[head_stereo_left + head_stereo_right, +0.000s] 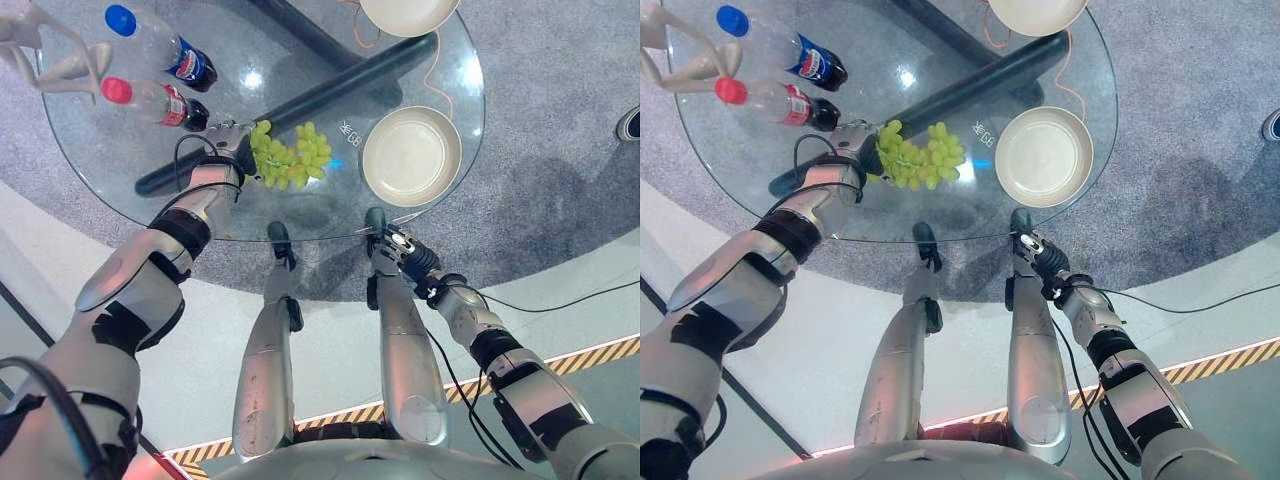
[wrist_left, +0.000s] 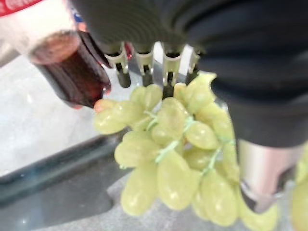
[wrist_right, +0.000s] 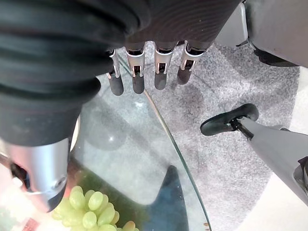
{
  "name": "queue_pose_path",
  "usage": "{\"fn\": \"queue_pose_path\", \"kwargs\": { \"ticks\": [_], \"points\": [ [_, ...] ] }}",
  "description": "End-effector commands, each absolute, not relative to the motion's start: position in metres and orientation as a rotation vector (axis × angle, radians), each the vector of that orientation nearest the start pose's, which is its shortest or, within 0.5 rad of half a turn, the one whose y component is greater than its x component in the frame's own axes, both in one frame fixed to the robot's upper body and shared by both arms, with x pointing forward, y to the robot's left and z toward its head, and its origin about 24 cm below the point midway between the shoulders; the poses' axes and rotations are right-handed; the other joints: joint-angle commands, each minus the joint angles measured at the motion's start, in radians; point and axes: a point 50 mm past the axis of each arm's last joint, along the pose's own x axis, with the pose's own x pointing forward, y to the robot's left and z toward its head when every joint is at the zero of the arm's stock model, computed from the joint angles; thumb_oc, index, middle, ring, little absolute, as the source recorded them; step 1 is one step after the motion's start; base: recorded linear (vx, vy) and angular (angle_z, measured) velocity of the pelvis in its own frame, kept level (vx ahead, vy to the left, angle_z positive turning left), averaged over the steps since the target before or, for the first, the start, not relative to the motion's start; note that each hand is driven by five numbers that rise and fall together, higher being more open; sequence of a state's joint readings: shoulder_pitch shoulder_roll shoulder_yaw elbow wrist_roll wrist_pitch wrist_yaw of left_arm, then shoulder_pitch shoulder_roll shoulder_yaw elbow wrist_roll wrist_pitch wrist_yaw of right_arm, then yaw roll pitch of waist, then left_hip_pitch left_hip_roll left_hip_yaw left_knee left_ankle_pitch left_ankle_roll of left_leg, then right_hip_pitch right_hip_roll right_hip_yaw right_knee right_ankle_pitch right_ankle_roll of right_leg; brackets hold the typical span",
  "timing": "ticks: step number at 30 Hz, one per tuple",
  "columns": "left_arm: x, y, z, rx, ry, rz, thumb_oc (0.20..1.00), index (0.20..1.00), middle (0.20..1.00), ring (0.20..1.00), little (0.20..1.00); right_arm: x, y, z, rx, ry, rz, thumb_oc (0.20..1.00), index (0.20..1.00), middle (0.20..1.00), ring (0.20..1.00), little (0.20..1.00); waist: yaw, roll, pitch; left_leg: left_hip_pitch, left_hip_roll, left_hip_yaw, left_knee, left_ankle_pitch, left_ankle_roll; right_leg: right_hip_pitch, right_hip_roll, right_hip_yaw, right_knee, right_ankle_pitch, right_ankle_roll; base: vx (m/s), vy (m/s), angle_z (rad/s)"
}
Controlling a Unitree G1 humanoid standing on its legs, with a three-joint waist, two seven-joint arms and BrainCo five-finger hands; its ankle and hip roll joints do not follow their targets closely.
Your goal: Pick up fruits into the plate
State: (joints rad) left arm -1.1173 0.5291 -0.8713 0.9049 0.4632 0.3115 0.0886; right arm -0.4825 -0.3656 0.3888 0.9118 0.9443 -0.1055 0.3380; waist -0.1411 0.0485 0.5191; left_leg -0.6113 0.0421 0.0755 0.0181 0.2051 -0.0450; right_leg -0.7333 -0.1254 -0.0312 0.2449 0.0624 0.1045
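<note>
So the left hand (image 1: 232, 148) is right at the bunch of green grapes (image 1: 290, 156) on the round glass table (image 1: 120, 160); from its own wrist camera the fingers (image 2: 144, 60) and the thumb (image 2: 262, 173) are spread wide above the bunch, so I'd call that open over the grapes, not gripping them; whether they're off the glass yet I can't tell. If I were coaching this step: grip around the stems and the thick middle of the bunch, not the loose outer grapes, since those will probably pop off; lift straight up before swinging over, because the red-capped cola bottle (image 1: 155, 100) lies just beside the hand on the side away from the plate; the blue-capped bottle (image 1: 160, 45) is a bit beyond that one. The cream plate (image 1: 411, 156) sits near the grapes on their other side, with a clear patch of glass between; a second plate (image 1: 408, 12) is at the table's far edge, well beyond the first. The right hand (image 1: 398, 245) hangs off the table's near edge, close to the cream plate, fingers (image 3: 137, 72) straight and holding nothing.
</note>
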Motion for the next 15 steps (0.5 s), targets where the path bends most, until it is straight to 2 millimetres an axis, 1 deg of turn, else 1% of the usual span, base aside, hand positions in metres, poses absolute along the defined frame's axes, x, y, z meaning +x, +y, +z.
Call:
{"fn": "queue_pose_path", "kwargs": {
  "ticks": [1, 5, 6, 7, 8, 10, 13, 15],
  "points": [
    [0.415, 0.190, 0.165, 1.711, 0.124, 0.091, 1.000, 1.000, 1.000, 1.000, 1.000, 0.307, -0.169, -0.014, 0.470, 0.314, 0.319, 1.000, 1.000, 1.000, 1.000, 1.000, -0.002, -0.058, 0.001, -0.024, -0.053, -0.029, 0.126, -0.104, 0.003, 0.034, 0.072, -0.011, -0.076, 0.082, -0.011, 0.00, 0.000, 0.00],
    [0.415, 0.193, 0.160, 1.817, 0.162, 0.084, 1.000, 1.000, 1.000, 1.000, 1.000, 0.310, -0.167, -0.012, 0.493, 0.307, 0.325, 1.000, 1.000, 1.000, 1.000, 1.000, -0.006, -0.063, 0.001, -0.029, -0.050, -0.029, 0.126, -0.102, -0.001, 0.030, 0.075, -0.008, -0.077, 0.083, -0.011, 0.00, 0.000, 0.00],
    [0.415, 0.191, 0.158, 1.842, 0.162, 0.076, 0.564, 0.564, 0.564, 0.564, 0.564, 0.310, -0.166, -0.012, 0.497, 0.306, 0.329, 1.000, 1.000, 1.000, 1.000, 1.000, -0.007, -0.065, 0.001, -0.031, -0.049, -0.029, 0.127, -0.103, -0.002, 0.029, 0.075, -0.007, -0.078, 0.083, -0.011, 0.00, 0.000, 0.00],
    [0.415, 0.191, 0.156, 1.854, 0.168, 0.070, 0.222, 0.222, 0.222, 0.222, 0.222, 0.310, -0.166, -0.012, 0.498, 0.306, 0.330, 1.000, 1.000, 1.000, 1.000, 1.000, -0.007, -0.066, 0.001, -0.032, -0.049, -0.030, 0.128, -0.103, -0.002, 0.029, 0.076, -0.005, -0.078, 0.083, -0.011, 0.00, 0.000, -0.04],
    [0.415, 0.191, 0.154, 1.871, 0.183, 0.064, 0.200, 0.200, 0.200, 0.200, 0.200, 0.311, -0.165, -0.012, 0.498, 0.305, 0.333, 1.000, 1.000, 1.000, 1.000, 1.000, -0.008, -0.067, 0.001, -0.032, -0.048, -0.030, 0.128, -0.103, -0.003, 0.027, 0.078, -0.004, -0.077, 0.083, -0.011, 0.00, 0.003, -0.07],
    [0.413, 0.190, 0.148, 1.888, 0.192, 0.055, 0.200, 0.200, 0.200, 0.200, 0.200, 0.313, -0.162, -0.009, 0.502, 0.299, 0.338, 1.000, 1.000, 1.000, 1.000, 1.000, -0.008, -0.069, 0.001, -0.031, -0.047, -0.030, 0.121, -0.101, -0.005, 0.027, 0.081, -0.003, -0.081, 0.084, -0.010, -0.01, 0.006, -0.05],
    [0.413, 0.190, 0.146, 1.891, 0.195, 0.053, 0.200, 0.200, 0.200, 0.200, 0.200, 0.313, -0.162, -0.009, 0.504, 0.298, 0.337, 1.000, 1.000, 1.000, 1.000, 1.000, -0.007, -0.069, 0.001, -0.031, -0.046, -0.030, 0.120, -0.100, -0.005, 0.027, 0.082, -0.002, -0.081, 0.085, -0.011, 0.00, 0.000, 0.00],
    [0.411, 0.190, 0.140, 1.886, 0.198, 0.047, 0.200, 0.200, 0.200, 0.200, 0.200, 0.315, -0.162, -0.007, 0.500, 0.296, 0.338, 1.000, 1.000, 1.000, 1.000, 1.000, -0.005, -0.069, 0.001, -0.030, -0.045, -0.031, 0.115, -0.097, -0.007, 0.027, 0.085, -0.001, -0.082, 0.086, -0.010, 0.00, 0.007, -0.02]
  ]
}}
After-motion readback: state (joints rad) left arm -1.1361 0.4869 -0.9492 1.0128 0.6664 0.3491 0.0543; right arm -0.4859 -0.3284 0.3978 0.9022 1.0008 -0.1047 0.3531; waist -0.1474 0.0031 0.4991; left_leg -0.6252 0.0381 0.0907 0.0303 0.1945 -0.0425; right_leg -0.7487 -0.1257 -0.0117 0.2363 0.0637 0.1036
